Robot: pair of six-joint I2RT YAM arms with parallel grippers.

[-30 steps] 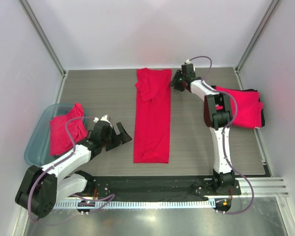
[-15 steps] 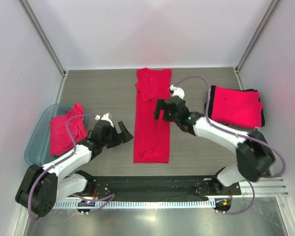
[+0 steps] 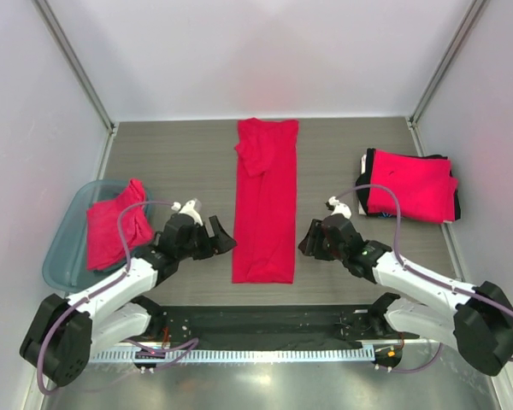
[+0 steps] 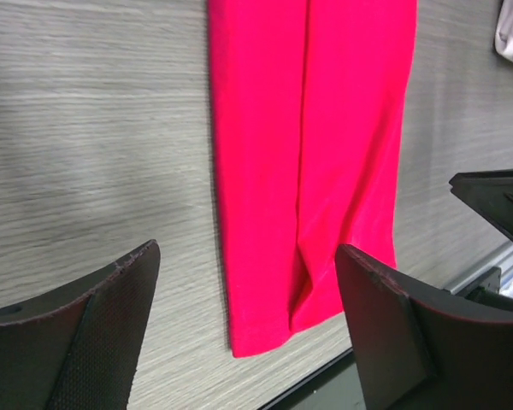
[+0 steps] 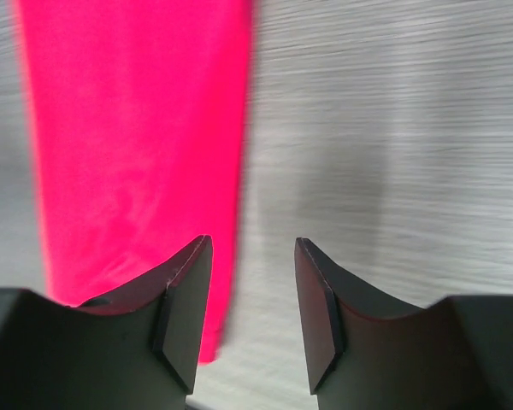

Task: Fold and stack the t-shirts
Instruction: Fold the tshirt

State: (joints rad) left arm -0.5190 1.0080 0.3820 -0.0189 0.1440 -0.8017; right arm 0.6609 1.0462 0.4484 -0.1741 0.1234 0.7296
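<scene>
Between our claws: t-shirt [image 3: 265, 209], a long red strip on the surface [image 3: 171, 154].
Left claw [image 3: 223, 233]: released, empty.
Right claw [image 3: 307, 238]: released, empty.
Handling: we judge it light, limp; pinch near-edge corners, all layers.

Right hand [image 3: 312, 241] swings back from the far end of the long red shirt [image 3: 265, 213] and now sits low beside its near right edge. Folded stack [image 3: 410, 186] is now uncovered by the arm. Left hand [image 3: 215, 237] edges slightly nearer the shirt.
</scene>
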